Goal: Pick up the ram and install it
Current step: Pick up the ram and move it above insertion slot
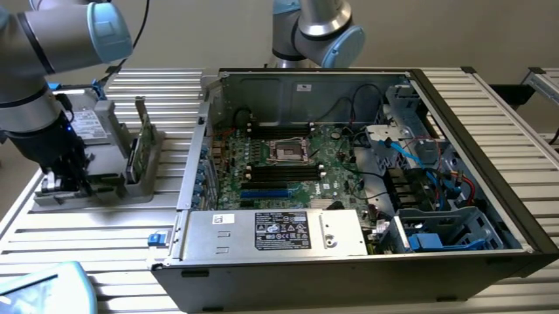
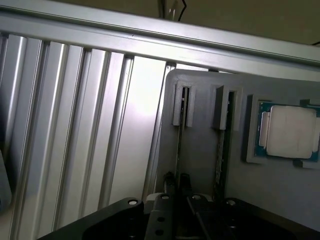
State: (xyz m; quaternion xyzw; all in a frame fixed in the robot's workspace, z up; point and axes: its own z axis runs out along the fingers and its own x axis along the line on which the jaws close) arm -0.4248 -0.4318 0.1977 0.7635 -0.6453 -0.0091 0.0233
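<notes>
Exterior view: open computer case (image 1: 489, 216) at the exterior view's right, green motherboard (image 1: 328, 163) with black memory slots (image 1: 281, 171) exposed inside. Well apart from it, at the exterior view's left, grey parts holder (image 1: 131, 188) on the slatted table (image 1: 96, 229). Arm's gripper (image 1: 65, 184) lowered onto the near left part of that holder, dark fingers down among its ribs. Silver labelled hard drive (image 1: 88, 121) on the holder's far side, just beyond the arm.

Wrist view: ram (image 2: 179, 137) as a thin, narrow stick seen edge-on, standing upright in a slot of the grey holder (image 2: 200, 150), far end seated between two raised guide blocks. Edge dark; colour and chips not discernible from this angle. Second like stick (image 2: 220, 150) in the neighbouring slot, parallel and just beside. Square silver processor (image 2: 290, 131) in its own recess, apart from both sticks. Bare table slats (image 2: 75, 130) alongside the holder. Gripper (image 2: 177, 180) directly over the near end of the ram, one finger (image 2: 170, 181) on either side of it. Jaws drawn narrow, closed on the stick's thin edge, nothing else touched. Ram seated in its slot, not lifted.
</notes>
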